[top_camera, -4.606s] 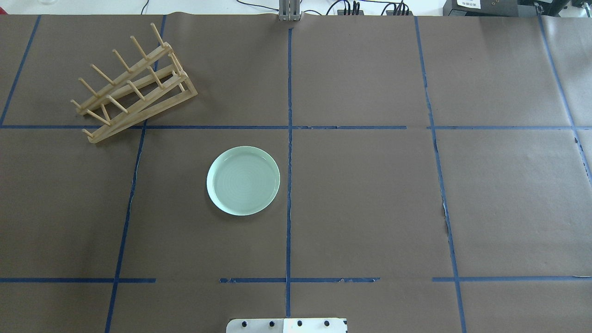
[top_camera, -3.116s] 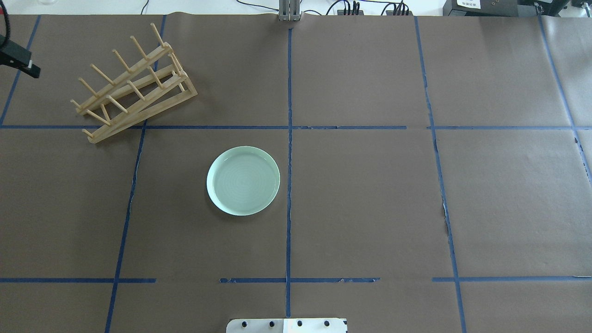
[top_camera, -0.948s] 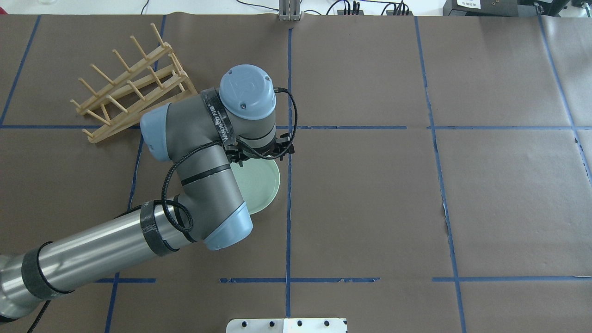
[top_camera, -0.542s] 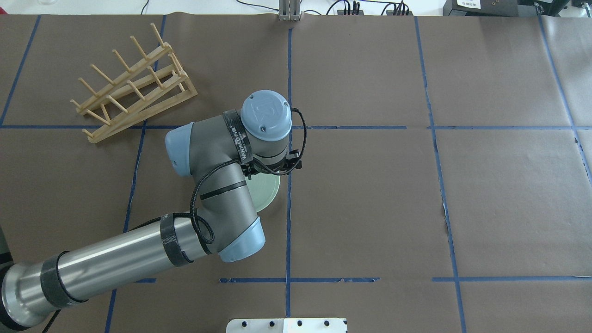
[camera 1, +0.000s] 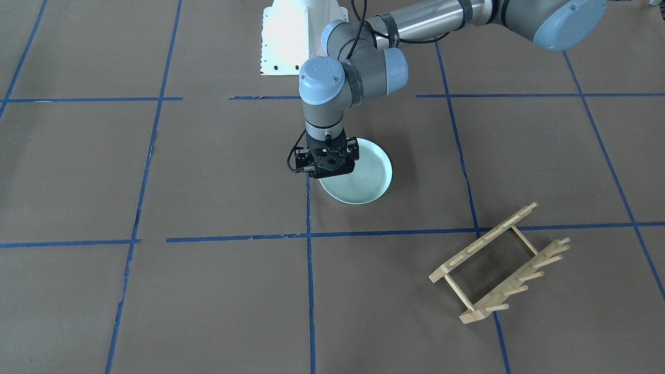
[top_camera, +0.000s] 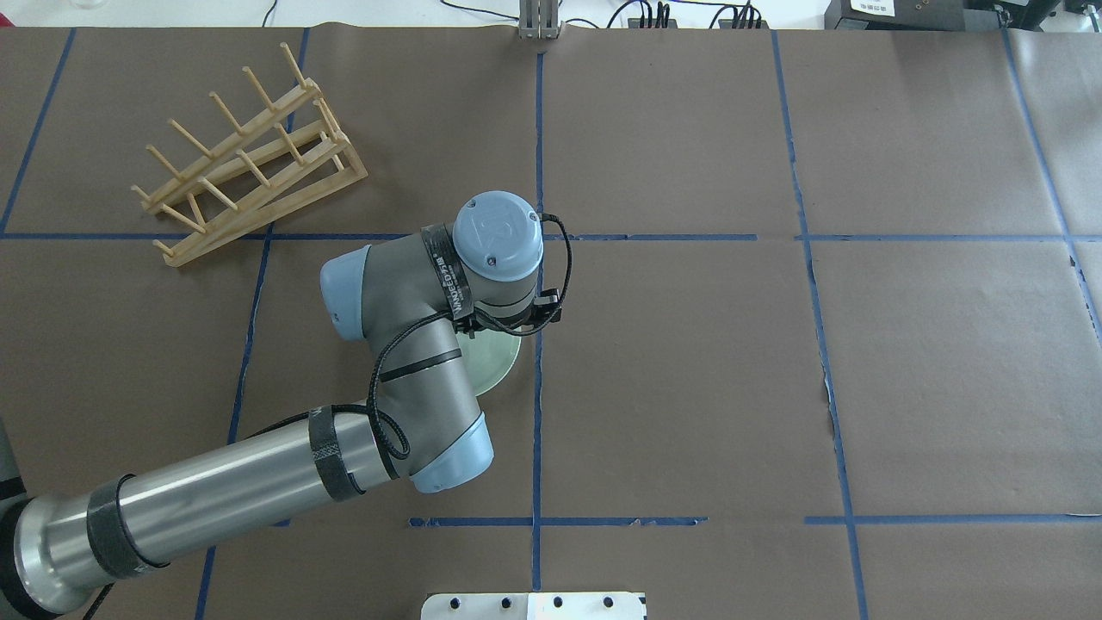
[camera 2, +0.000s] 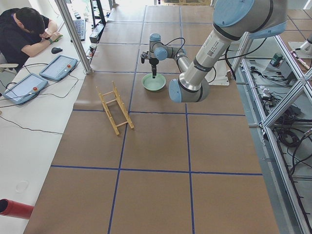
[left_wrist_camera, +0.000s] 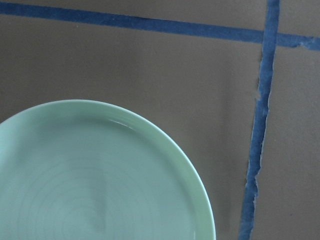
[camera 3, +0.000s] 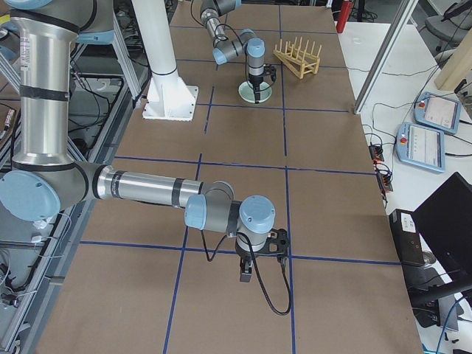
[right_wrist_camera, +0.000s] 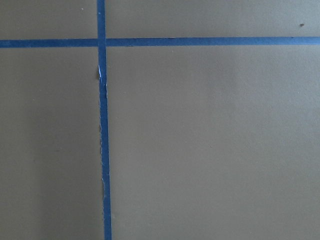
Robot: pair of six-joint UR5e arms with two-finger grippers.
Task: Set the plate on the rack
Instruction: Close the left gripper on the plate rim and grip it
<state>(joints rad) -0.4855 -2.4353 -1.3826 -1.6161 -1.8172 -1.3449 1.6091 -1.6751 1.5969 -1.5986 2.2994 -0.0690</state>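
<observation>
Near the middle of the desk [camera 1: 208, 171], the plate [camera 1: 363, 179] lay flat and face up, its edge just beside a blue tape line [camera 1: 308, 208]. The rack [camera 1: 499, 265] sat well apart from it, toward the far side on the robot's left, and held nothing.

The left gripper [camera 1: 328, 165] hung pointing straight down over the plate's rim on the side nearest the tape line. Its fingers were wide open and reached down at the rim, but any contact with the rim could not be told. The left wrist camera showed only the plate's rim and desk, with no fingers in view. The right gripper [camera 3: 246, 271] hung over the desk far from the plate. It was seen only from the side, and its opening could not be judged.

The plate looked stiff and glazed, probably ceramic. That would make it fairly heavy for its size, slick, and liable to chip if dropped or knocked against the pegs. Lying flat, it offered no hold but the raised rim, so the likely grasp was one finger inside the rim and one outside. Held at one edge, its weight would tend to swing it downward, so a firm squeeze and a slow lift seemed called for.
</observation>
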